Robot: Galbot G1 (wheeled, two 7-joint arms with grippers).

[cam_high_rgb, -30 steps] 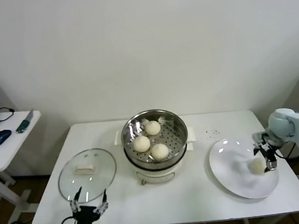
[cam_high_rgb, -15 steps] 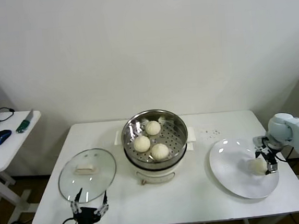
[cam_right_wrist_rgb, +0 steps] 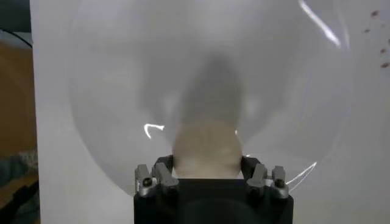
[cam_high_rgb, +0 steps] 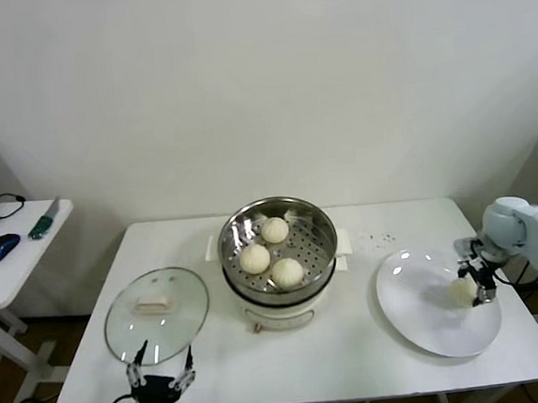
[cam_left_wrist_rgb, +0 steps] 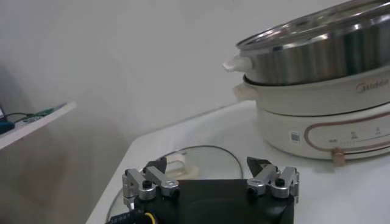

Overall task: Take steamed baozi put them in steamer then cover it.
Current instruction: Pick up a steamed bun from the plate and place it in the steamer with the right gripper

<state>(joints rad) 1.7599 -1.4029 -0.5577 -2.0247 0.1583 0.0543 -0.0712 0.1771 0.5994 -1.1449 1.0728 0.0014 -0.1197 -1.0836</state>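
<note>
From the right wrist, the lower half of the fourth baozi (cam_right_wrist_rgb: 206,150) is cut off behind the right gripper (cam_right_wrist_rgb: 206,173) and its fingers (cam_right_wrist_rgb: 163,170) — a smooth, cream-white round bun. That gripper is clamped on it over the white plate (cam_high_rgb: 421,325) at the table's right edge, while three more buns (cam_high_rgb: 271,251) sit in the shiny steel steamer (cam_high_rgb: 323,253) mid-table. The left gripper (cam_high_rgb: 158,369) hangs spread wide at the front left edge — just short of the glass lid (cam_high_rgb: 156,313).
</note>
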